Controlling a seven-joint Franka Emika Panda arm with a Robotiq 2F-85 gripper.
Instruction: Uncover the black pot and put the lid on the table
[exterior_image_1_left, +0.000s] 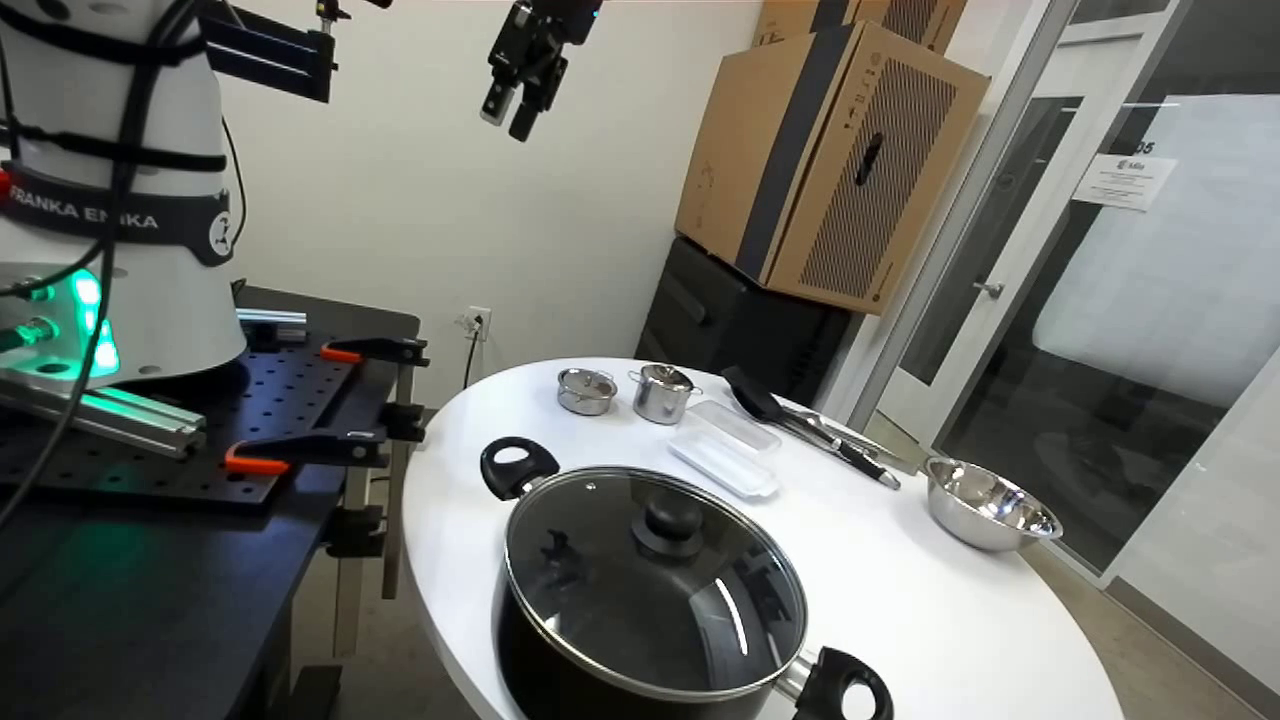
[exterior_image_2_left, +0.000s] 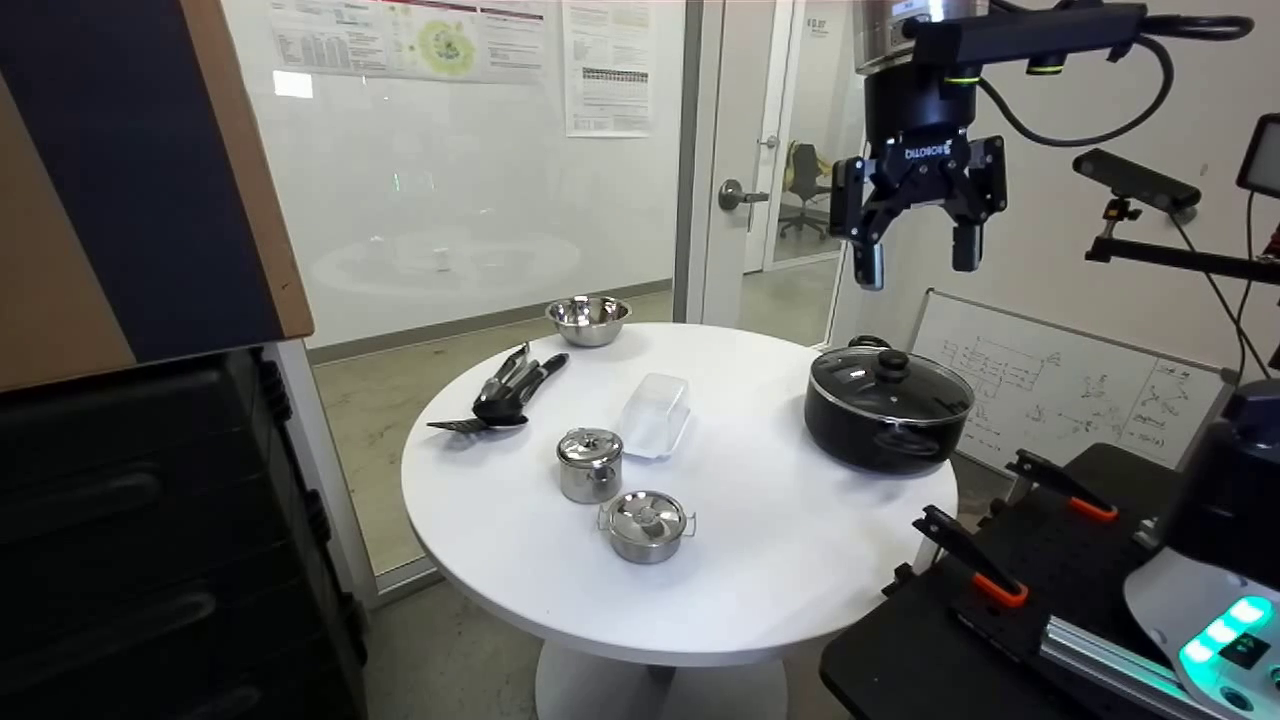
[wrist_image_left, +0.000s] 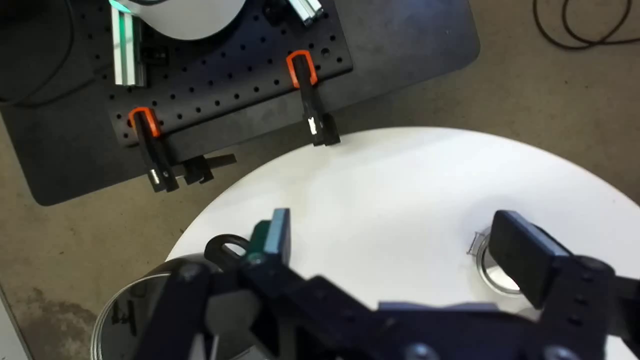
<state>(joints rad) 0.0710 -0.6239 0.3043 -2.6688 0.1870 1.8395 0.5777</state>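
Note:
The black pot (exterior_image_1_left: 530, 655) stands on the white round table (exterior_image_1_left: 930, 620) near its edge by the robot's bench. It also shows in an exterior view (exterior_image_2_left: 870, 442). The dark glass lid (exterior_image_1_left: 640, 600) with its black knob sits flat on the pot, also in an exterior view (exterior_image_2_left: 848, 383). My gripper (exterior_image_2_left: 918, 262) is open and empty, high above the table. It also shows in an exterior view (exterior_image_1_left: 508, 118). In the wrist view, the jaws (wrist_image_left: 395, 235) are wide apart over bare table (wrist_image_left: 390, 190). The pot and lid (wrist_image_left: 125, 320) are at lower left, partly hidden by a finger.
A small lidded steel pan (exterior_image_2_left: 645, 530), a steel pot (exterior_image_2_left: 590, 468), a clear plastic container (exterior_image_2_left: 655, 415), black utensils (exterior_image_2_left: 510, 395) and a steel bowl (exterior_image_2_left: 590, 320) stand on the table. The black bench (exterior_image_1_left: 300, 540) with orange clamps borders it. Cardboard boxes (exterior_image_1_left: 790, 160) stand behind.

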